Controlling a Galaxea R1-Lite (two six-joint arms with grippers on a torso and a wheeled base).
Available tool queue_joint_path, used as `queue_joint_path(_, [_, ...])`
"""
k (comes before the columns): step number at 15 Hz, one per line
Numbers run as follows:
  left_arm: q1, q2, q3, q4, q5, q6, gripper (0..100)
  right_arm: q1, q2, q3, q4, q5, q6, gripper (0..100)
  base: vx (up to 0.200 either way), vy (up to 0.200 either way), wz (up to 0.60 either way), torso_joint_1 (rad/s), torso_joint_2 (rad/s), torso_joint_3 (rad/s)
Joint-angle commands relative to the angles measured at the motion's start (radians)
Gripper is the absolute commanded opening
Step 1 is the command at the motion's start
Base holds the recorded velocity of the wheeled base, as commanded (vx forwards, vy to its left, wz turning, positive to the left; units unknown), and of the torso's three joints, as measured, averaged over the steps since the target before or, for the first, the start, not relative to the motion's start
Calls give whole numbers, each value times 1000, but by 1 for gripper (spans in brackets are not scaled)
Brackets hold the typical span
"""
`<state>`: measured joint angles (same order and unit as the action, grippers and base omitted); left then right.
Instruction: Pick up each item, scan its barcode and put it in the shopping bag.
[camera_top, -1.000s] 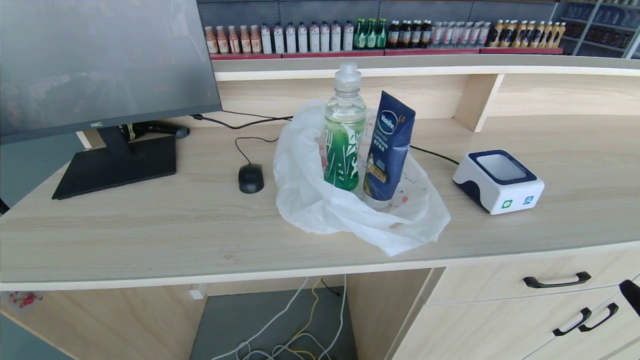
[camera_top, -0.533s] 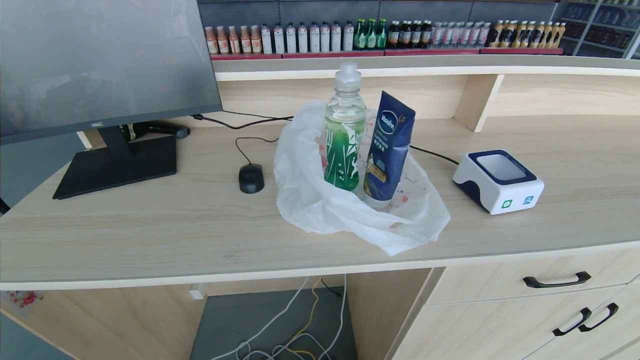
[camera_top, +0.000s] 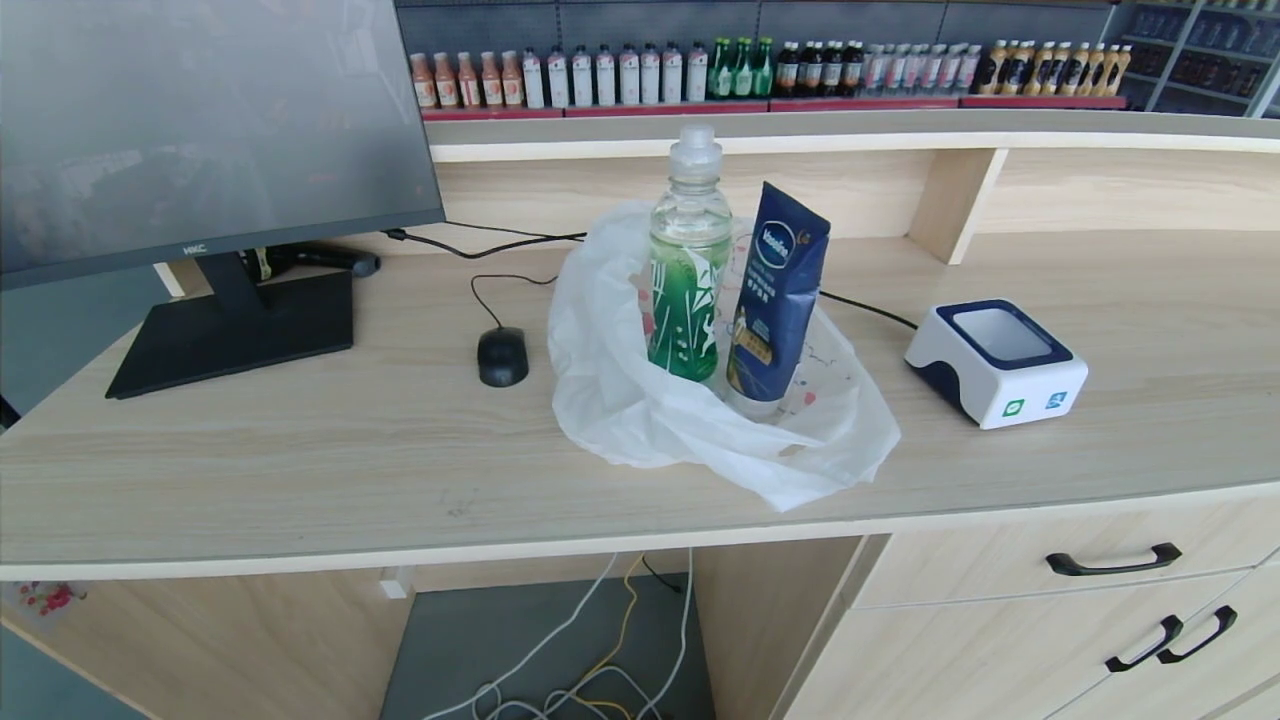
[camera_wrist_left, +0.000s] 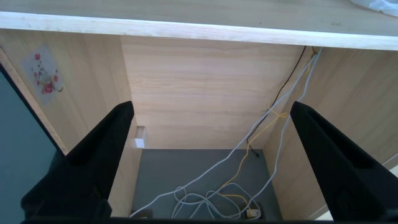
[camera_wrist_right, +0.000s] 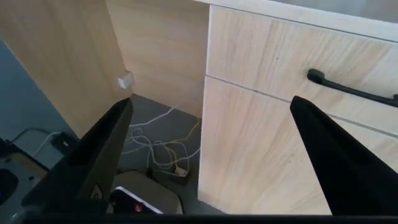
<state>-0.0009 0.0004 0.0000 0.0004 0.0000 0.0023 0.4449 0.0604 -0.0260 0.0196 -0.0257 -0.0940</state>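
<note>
A clear bottle with a green label (camera_top: 688, 262) and a dark blue tube (camera_top: 775, 300) stand upright side by side inside the crumpled white shopping bag (camera_top: 650, 410) in the middle of the counter. The white and blue barcode scanner (camera_top: 995, 362) sits to the right of the bag, window facing up. My left gripper (camera_wrist_left: 211, 162) hangs open below the counter edge, facing the leg space with loose cables (camera_wrist_left: 217, 193). My right gripper (camera_wrist_right: 211, 162) is open too, low in front of the drawer fronts (camera_wrist_right: 280, 124), with nothing between its fingers.
A monitor on a black stand (camera_top: 200, 120) fills the counter's left, with a black mouse (camera_top: 502, 356) between it and the bag. A raised ledge (camera_top: 800, 140) runs along the back. Drawers with black handles (camera_top: 1113, 562) lie under the right side.
A dark tip of my right arm at the head view's lower right edge one second ago has dropped out of that view. The items on the counter have not moved.
</note>
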Motion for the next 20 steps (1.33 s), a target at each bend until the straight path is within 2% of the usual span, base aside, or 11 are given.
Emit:
queue_joint_path(1, [-1, 0, 0, 1, 0, 1, 100, -357, 87, 0, -7, 1, 2, 100, 0, 0, 0, 0, 0, 0])
queue_joint_path(2, [-1, 0, 0, 0, 0, 1, 100, -439, 88, 0, -7, 1, 2, 100, 0, 0, 0, 0, 0, 0])
queue_joint_path(3, [-1, 0, 0, 0, 0, 1, 100, -459, 79, 0, -7, 3, 2, 100, 0, 0, 0, 0, 0, 0])
queue_joint_path(7, [-1, 0, 0, 0, 0, -1, 100, -449, -60, 3, -15, 3, 10, 100, 0, 0, 0, 0, 0, 0])
queue_joint_path(11, [-1, 0, 0, 0, 0, -2, 100, -449, -60, 26, -20, 3, 100, 100, -50, 0, 0, 2, 2, -1])
queue_joint_path(13, [-1, 0, 0, 0, 0, -2, 100, -451, -60, 26, -20, 3, 106, 100, -200, 0, 0, 10, 5, 2])
queue_joint_path(18, [-1, 0, 0, 0, 0, -1, 100, -449, -60, 26, -20, 3, 106, 100, 0, 0, 0, 0, 0, 0])
queue_joint_path(19, [-1, 0, 0, 0, 0, -8, 100, -449, -60, 26, -20, 3, 106, 100, 0, 0, 0, 0, 0, 0])
queue_joint_path(20, [1, 0, 0, 0, 0, -8, 100, -451, -60, 26, -20, 3, 106, 100, 0, -200, 0, -2, 2, -7])
